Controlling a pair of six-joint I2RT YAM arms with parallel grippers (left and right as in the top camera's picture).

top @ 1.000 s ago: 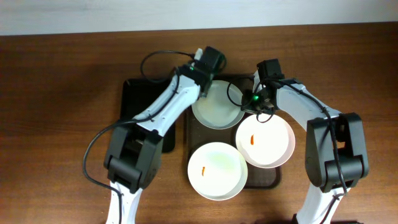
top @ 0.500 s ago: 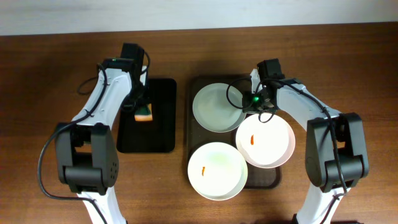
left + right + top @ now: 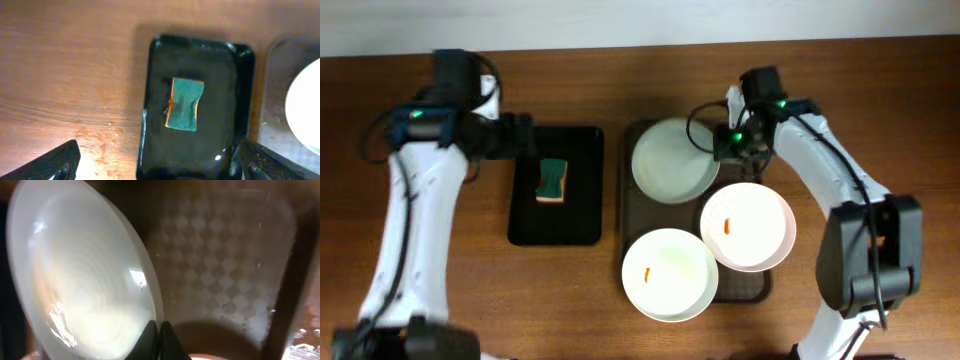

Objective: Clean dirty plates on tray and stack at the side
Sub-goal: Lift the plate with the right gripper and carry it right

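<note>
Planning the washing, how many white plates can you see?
3, all at the tray: far plate, rim pinched by the right tool; right plate; near plate. None seems hidden.

Checked all three views and nothing legible turned up. No text, label, brand or number could be read on any plate (image 3: 670, 274), on the brown tray (image 3: 745, 286), on the black tray (image 3: 572, 215) or on the sponge (image 3: 553, 181).
</note>
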